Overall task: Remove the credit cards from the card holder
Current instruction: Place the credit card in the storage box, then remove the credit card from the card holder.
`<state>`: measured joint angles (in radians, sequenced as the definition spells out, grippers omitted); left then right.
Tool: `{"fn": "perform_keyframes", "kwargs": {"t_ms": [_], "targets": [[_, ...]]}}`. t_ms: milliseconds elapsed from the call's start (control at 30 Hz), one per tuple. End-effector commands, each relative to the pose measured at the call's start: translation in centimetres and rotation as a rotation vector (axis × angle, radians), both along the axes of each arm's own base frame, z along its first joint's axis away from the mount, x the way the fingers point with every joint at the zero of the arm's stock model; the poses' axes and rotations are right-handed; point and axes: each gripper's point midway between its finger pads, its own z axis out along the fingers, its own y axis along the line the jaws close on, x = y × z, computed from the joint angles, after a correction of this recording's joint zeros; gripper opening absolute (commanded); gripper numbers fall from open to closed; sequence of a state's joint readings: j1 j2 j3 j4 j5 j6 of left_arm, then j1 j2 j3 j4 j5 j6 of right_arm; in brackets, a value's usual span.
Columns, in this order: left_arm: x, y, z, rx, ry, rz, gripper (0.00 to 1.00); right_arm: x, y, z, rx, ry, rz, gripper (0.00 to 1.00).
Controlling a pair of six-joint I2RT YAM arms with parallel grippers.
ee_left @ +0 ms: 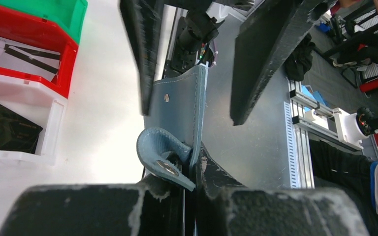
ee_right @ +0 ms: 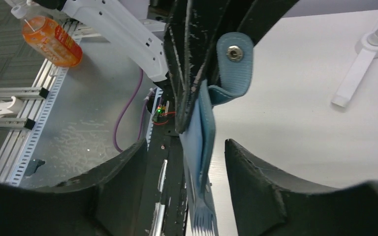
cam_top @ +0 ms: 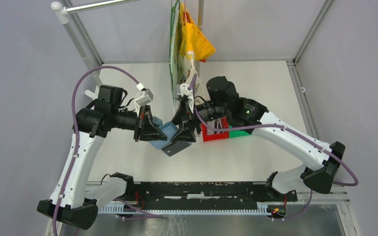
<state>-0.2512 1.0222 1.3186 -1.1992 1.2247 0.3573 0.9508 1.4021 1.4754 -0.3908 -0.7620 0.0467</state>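
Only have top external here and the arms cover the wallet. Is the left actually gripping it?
Observer: Yes. In the left wrist view the left gripper has its fingers pinched on the card holder, right beside its snap tab.
Operator: Right closed on it too?
Observer: No. In the right wrist view the right gripper is open. The card holder's edge hangs between its fingers with a gap on each side.
Operator: Any cards out?
Observer: The left wrist view shows a black card lying in the white bin and pale cards in the red bin next to it.
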Motion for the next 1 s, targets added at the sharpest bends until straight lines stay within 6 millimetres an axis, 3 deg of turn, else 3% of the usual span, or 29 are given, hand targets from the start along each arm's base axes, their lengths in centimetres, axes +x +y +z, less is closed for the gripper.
{"fn": "perform_keyframes", "kwargs": {"t_ms": [0,200,400,467,500,533,667,767,967], "targets": [[-0.2,0.0,1.4,-0.020,-0.113,-0.031,0.02,-1.1,0.0,1.6,0.032,-0.074,0.055,0.59],[-1.1,-0.3,2.2,-0.061,-0.098,-0.073,0.02,-1.1,0.2,1.6,0.031,-0.069,0.049,0.38],[-1.5,-0.4,2.5,-0.067,-0.110,-0.091,0.02,-0.4,0.6,1.9,0.035,-0.042,-0.006,0.02],[-1.5,-0.4,2.5,-0.061,-0.111,-0.086,0.04,0.1,0.7,2.2,0.047,-0.037,-0.042,0.00],[-1.4,-0.4,2.5,-0.058,-0.109,-0.083,0.10,0.4,0.7,2.4,0.054,-0.030,-0.066,0.00],[-1.3,-0.4,2.6,-0.056,-0.103,-0.078,0.24,0.6,0.8,2.7,0.069,-0.026,-0.082,0.00],[-0.8,-0.6,2.8,-0.057,-0.077,-0.050,0.92,0.5,0.1,5.3,0.196,0.019,-0.125,0.00],[-0.6,-0.7,3.0,-0.074,-0.061,-0.031,0.99,0.2,-1.3,8.3,0.348,0.042,-0.154,0.00],[-0.5,-0.9,3.9,-0.118,-0.091,0.013,0.98,0.1,-3.3,10.5,0.507,0.113,-0.212,0.00]]}}
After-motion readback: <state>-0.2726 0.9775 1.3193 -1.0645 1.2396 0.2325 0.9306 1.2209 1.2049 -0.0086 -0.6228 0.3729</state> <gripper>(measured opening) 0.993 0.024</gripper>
